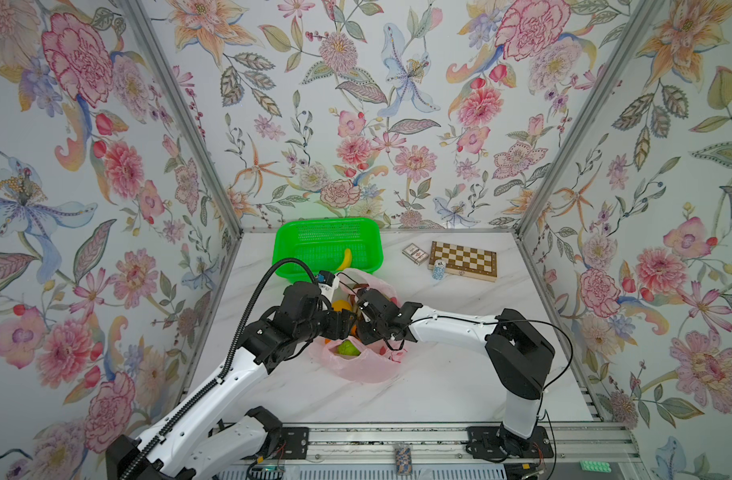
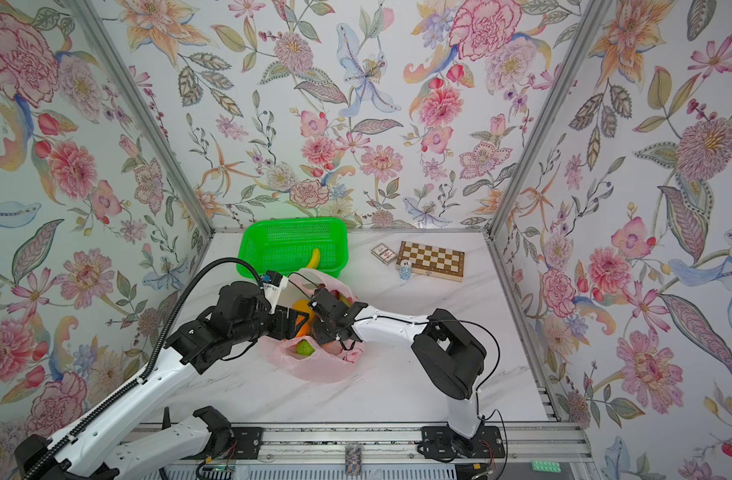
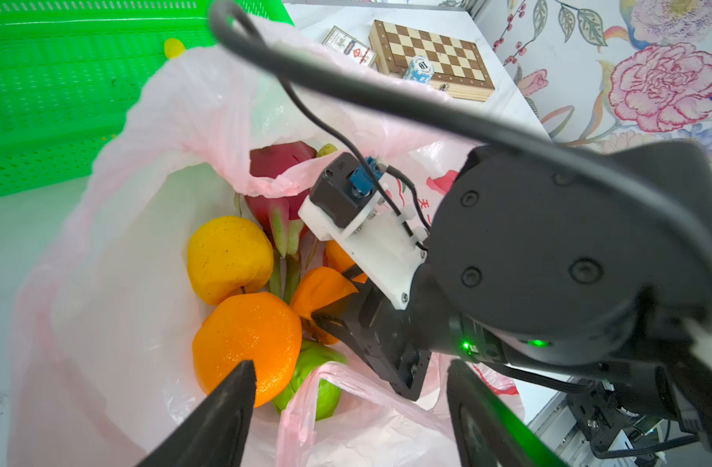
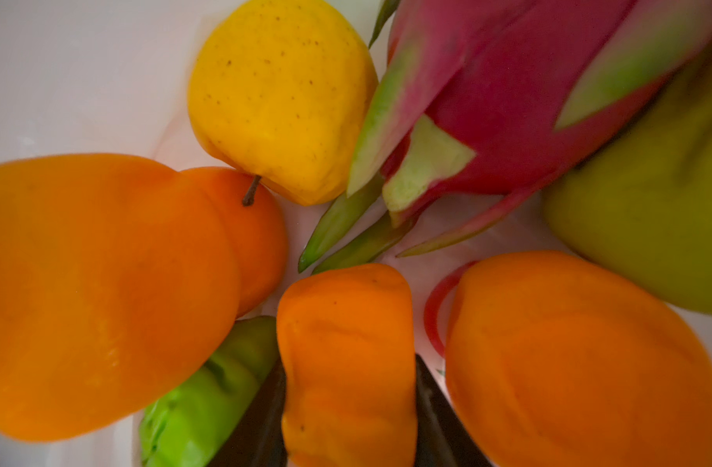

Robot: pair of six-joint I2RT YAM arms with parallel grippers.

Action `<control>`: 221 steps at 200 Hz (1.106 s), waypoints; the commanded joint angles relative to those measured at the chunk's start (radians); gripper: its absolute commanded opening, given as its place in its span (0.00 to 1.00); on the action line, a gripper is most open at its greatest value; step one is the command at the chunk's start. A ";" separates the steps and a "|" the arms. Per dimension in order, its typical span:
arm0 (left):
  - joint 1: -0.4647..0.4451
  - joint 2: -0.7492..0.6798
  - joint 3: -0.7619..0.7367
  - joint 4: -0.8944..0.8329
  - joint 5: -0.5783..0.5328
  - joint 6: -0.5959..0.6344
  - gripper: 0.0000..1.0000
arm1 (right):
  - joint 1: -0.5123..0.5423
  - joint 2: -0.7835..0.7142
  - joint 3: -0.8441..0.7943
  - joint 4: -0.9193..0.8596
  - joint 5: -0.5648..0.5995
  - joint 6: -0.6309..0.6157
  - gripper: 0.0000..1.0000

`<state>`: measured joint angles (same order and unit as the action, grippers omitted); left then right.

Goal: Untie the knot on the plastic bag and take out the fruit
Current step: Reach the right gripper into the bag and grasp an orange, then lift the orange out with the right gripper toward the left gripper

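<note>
While inside the plastic bag (image 3: 103,263), right claw (image 4: 348,364) tight on an orange (image 4: 342,307); left claw (image 3: 348,366) wide, empty.

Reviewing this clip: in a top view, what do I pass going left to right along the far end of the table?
Left to right: green basket → card box → chessboard.

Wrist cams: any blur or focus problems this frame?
Right wrist view: dim, dragon fruit and green fruit smeared, yellow fruit sharp. Left wrist view: bright, own fingers and cable defocused, big orange crisp.
</note>
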<state>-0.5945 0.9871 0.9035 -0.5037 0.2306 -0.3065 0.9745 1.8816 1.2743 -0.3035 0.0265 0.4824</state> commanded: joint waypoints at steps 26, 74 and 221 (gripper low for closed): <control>0.009 -0.029 -0.022 0.022 0.090 0.087 0.80 | -0.002 -0.101 -0.040 -0.008 -0.017 0.020 0.25; 0.009 -0.067 -0.003 -0.021 0.090 0.207 0.81 | -0.015 -0.213 -0.102 0.055 -0.034 0.058 0.24; -0.018 -0.038 -0.029 0.236 0.066 0.464 0.96 | -0.158 -0.537 -0.351 0.577 -0.329 0.464 0.22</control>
<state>-0.5957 0.9237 0.8909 -0.3546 0.3290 0.0750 0.8272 1.3758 0.9592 0.1173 -0.2249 0.8383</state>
